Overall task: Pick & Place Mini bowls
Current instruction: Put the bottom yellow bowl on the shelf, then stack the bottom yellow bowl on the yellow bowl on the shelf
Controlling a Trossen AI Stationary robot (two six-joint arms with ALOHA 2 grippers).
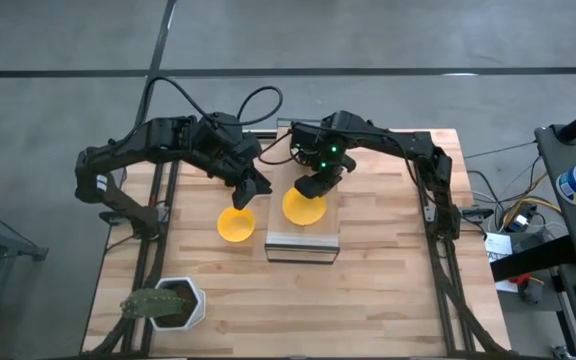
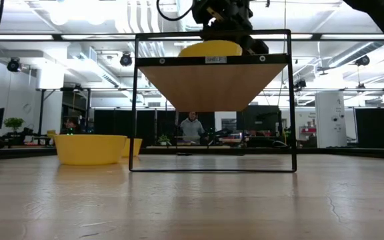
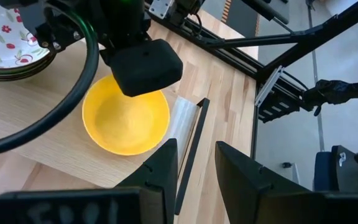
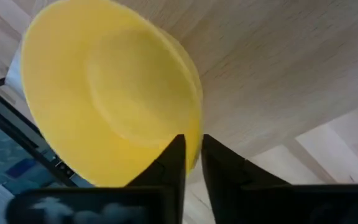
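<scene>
One yellow mini bowl (image 1: 303, 207) is on the wooden top of a black-framed shelf (image 1: 303, 245), and my right gripper (image 1: 315, 188) is shut on it from above. In the low view this bowl (image 2: 210, 48) shows over the shelf's front bar. A second yellow bowl (image 1: 235, 223) rests on its base on the table left of the shelf. My left gripper (image 1: 253, 190) hovers open just beyond it, touching nothing. A third yellow bowl (image 2: 133, 147) stands farther back. Stacked red-patterned white bowls (image 3: 5, 37) show in the left wrist view. My right gripper (image 4: 193, 163) pinches the yellow bowl's rim (image 4: 194, 146) between its two fingers, one inside the bowl and one outside. The fingers come from above, pointing down. The bowl sits at the shelf's top; the front bar hides its underside in the low view.
A white hexagonal plant pot (image 1: 173, 303) with a green plant stands near the table's near left corner. The table's wooden top (image 1: 388, 290) shows bare to the right of the shelf and along the near edge. A person (image 2: 192, 128) stands far off in the room.
</scene>
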